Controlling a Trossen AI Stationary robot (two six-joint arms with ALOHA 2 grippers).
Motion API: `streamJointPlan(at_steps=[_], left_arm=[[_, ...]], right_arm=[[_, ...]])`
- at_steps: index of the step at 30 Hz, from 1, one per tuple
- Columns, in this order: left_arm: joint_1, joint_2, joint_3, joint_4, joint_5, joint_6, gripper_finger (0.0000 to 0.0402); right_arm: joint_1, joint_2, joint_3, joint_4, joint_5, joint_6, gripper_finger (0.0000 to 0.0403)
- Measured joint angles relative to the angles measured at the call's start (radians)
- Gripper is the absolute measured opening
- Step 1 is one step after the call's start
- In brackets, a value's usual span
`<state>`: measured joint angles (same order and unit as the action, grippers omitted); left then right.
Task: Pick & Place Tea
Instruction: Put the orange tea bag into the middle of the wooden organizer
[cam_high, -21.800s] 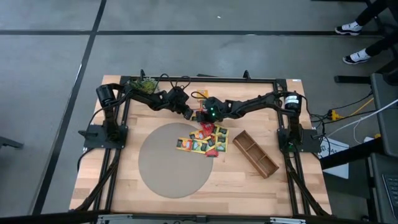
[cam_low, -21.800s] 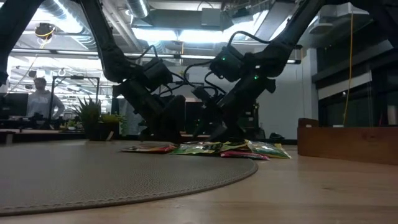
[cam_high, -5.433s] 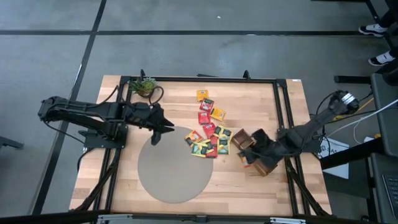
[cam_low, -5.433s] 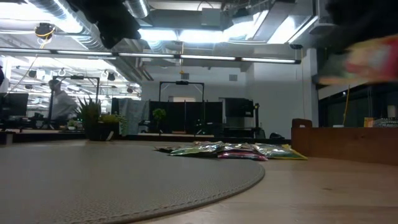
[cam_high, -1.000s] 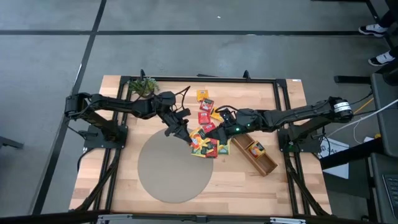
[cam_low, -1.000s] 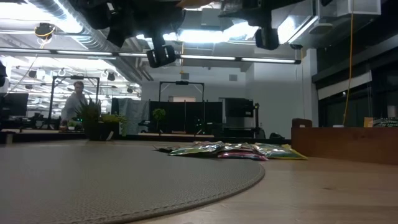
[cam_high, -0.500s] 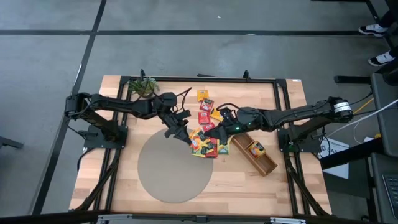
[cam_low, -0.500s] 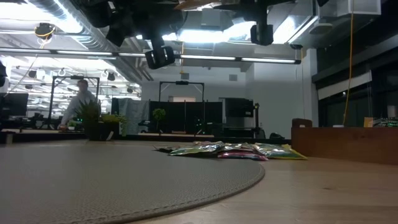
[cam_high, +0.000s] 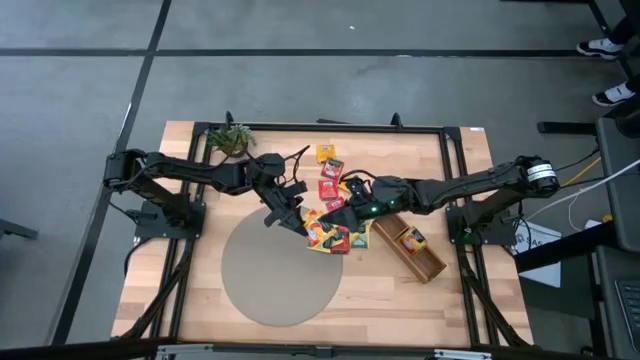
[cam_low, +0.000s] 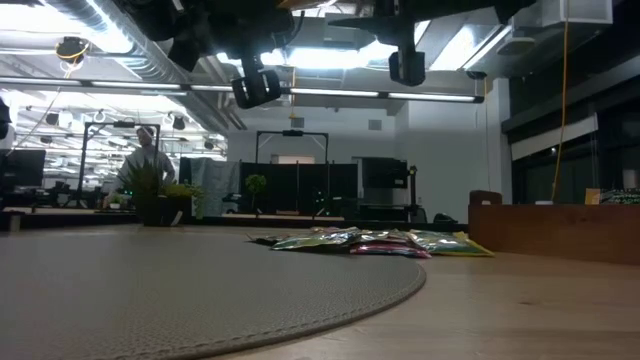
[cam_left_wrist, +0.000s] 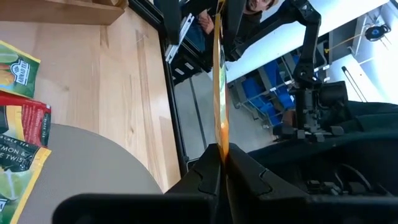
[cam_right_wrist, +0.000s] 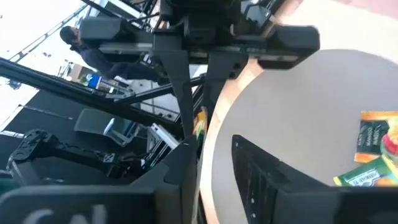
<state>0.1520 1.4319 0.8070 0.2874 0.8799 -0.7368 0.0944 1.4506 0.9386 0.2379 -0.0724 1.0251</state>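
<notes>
One sachet (cam_high: 411, 238) already lies in the wooden tray (cam_high: 428, 263); the remaining tea sachets (cam_high: 330, 225) sit heaped at the round mat's (cam_high: 270, 275) far edge on the counter (cam_high: 400, 300). Above that heap the left gripper (cam_high: 300, 222) is clenched on an orange sachet (cam_left_wrist: 219, 93), held edge-on. The right gripper (cam_high: 338, 212) hangs just beside it, fingers apart around that sachet, seemingly for a handover. Room between the two grippers is tight; the tray's side looks open.
</notes>
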Motion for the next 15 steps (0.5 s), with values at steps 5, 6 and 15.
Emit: streamJointPlan(at_steps=[5,6,15], left_arm=[[0.0,0.0,0.0,0.0,0.0,0.0,0.0008],[0.0,0.0,-0.001,0.0,-0.001,0.0,0.0009],[0.0,0.0,-0.001,-0.003,-0.015,-0.001,0.0034]], right_arm=[[0.0,0.0,0.0,0.005,-0.034,-0.006,0.0034],[0.0,0.0,0.0,0.007,-0.035,-0.008,0.0019],[0.0,0.0,0.0,0.006,-0.035,-0.013,0.0005]])
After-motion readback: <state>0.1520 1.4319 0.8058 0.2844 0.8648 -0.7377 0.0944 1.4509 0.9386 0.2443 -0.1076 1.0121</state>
